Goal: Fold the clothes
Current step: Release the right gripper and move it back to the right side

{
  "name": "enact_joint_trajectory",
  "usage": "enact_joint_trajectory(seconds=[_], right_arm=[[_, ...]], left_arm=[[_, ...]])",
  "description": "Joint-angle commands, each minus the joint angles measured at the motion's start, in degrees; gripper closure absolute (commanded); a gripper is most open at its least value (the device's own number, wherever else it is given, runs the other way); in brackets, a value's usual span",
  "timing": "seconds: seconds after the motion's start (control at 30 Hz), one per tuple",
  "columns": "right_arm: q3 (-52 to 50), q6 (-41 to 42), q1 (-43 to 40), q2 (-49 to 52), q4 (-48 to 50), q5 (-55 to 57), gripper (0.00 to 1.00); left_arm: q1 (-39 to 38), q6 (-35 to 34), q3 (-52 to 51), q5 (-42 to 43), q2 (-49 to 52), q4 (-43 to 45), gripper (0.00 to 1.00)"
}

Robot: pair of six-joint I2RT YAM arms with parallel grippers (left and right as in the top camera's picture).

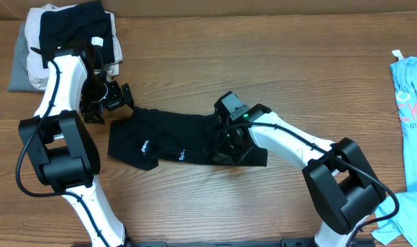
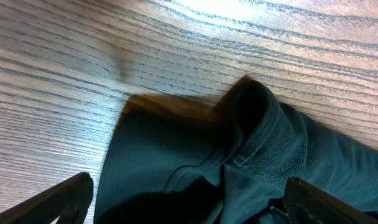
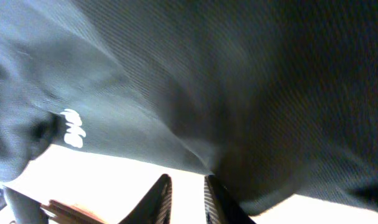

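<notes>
overhead, the right gripper (image 1: 225, 145) sits on the right end of the clothes (image 1: 160, 137), jaws nearly together at a fold; whether cloth is pinched i cannot tell. the garment lies on the table (image 1: 263, 62), long axis left-right. the left gripper (image 1: 107, 101) hangs spread wide, empty, just off its upper-left corner. each arm is nearest its own end.

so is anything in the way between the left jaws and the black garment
nothing visible. the left gripper, jaws wide open, hovers right over the left end of the black garment, and only bare table shows around that end
</notes>
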Motion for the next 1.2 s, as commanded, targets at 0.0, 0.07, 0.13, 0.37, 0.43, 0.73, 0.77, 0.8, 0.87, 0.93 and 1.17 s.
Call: enact_joint_trajectory(seconds=[0.0,0.07,0.13,0.37,0.43,0.73,0.77,0.8,0.87,0.93,1.17], right_arm=[[0.00,0.44,-0.37,-1.70,-3.15,0.81,0.85],[0.87,0.42,-1.38,-4.04,-6.69,4.22,0.88],[2.45,0.35,-3.08,-7.80,-10.67,9.55,0.83],[6.86,-5.60,-15.82,-19.76,-17.14,19.15,0.00],[7.15,-7.78,-22.25,-22.08,-18.40,19.04,0.00],[7.13,-18.73,-39.36,-23.56,-26.75,15.63,0.00],[7.13,-18.75,-39.95,-23.56,-27.12,15.63,0.00],[7.13,-18.73,-40.19,-23.56,-27.19,15.63,0.00],[7.13,-18.73,-40.19,-23.56,-26.71,15.63,0.00],[7.13,-18.71,-40.19,-23.56,-25.83,15.63,0.00],[7.13,-18.75,-40.19,-23.52,-25.27,15.67,0.00]], left_arm=[[-0.44,0.07,1.18,0.92,0.50,-0.04,0.00],[-0.44,0.11,1.18,1.14,0.50,-0.17,0.00],[-0.44,1.38,1.18,2.80,0.50,-0.28,0.00],[-0.33,7.52,1.07,9.42,0.50,-1.29,0.00],[0.46,8.74,0.96,9.38,0.52,-1.44,0.00],[8.13,8.22,0.52,4.13,0.52,-5.14,0.00],[8.85,8.04,0.28,4.11,0.52,-5.57,0.00],[9.51,8.04,-0.24,4.11,0.52,-5.77,0.00],[10.21,8.04,-1.84,4.44,0.52,-5.44,0.00],[10.29,8.04,-4.28,5.31,0.52,-4.00,0.00],[9.75,8.26,-16.17,14.45,0.52,4.74,0.00]])
